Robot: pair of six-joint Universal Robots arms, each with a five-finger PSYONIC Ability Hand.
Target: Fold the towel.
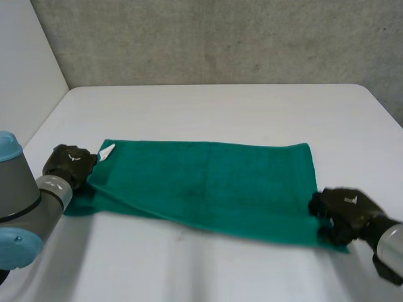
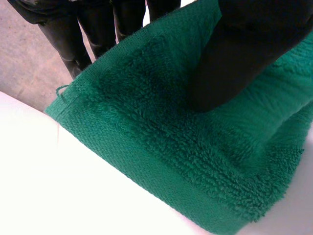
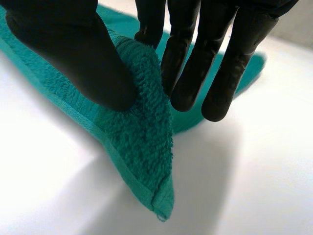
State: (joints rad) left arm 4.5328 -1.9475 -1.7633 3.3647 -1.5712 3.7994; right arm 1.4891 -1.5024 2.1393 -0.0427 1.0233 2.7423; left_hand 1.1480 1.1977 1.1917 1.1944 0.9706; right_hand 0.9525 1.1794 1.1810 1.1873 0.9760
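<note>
One green towel (image 1: 208, 185) is laid out across the white table (image 1: 220, 107) w/ 2 hands on it: its left end is pinched betw. thumb & fingers of the left hand (image 1: 69, 165), its near-right corner clamped likewise by the right hand (image 1: 343, 211), 1 white tag (image 1: 107, 151) beside the left hand.

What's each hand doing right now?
Left hand: shut on the green terry towel, pinching a corner at its left end between thumb and fingers.
Right hand: shut on the same towel, pinching a corner at its right end.
</note>
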